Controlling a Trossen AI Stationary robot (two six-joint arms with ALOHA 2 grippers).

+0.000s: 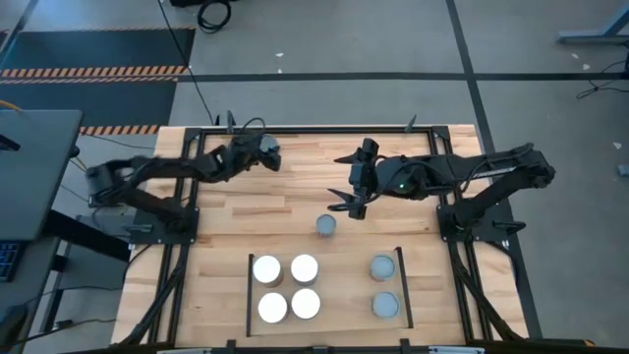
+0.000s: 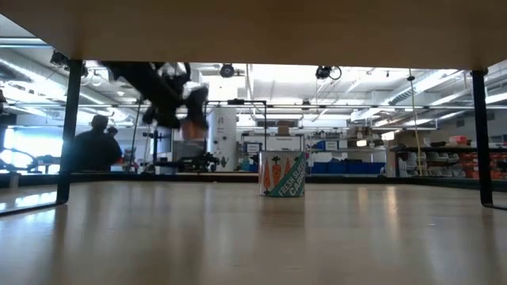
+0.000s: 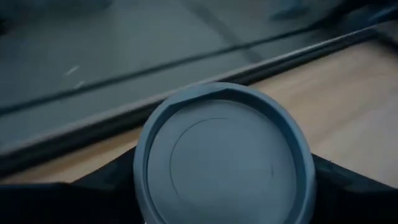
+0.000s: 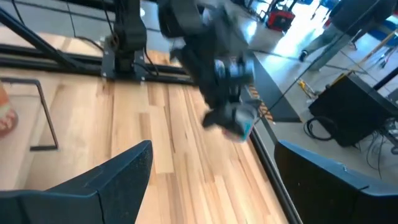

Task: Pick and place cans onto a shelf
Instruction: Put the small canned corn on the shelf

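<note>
i judge transport in hand: left gripper (image 1: 269,155) pinches a grey-topped can (image 3: 222,155) far beyond the shelf (image 1: 339,295), right gripper (image 1: 352,206) spread high above the table; next, carry to the shelf's open gap.

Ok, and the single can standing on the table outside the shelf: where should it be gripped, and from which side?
Probably on its round side wall, coming down from above. The can stands upright and alone, and the open right tool hovers high above the table.
</note>
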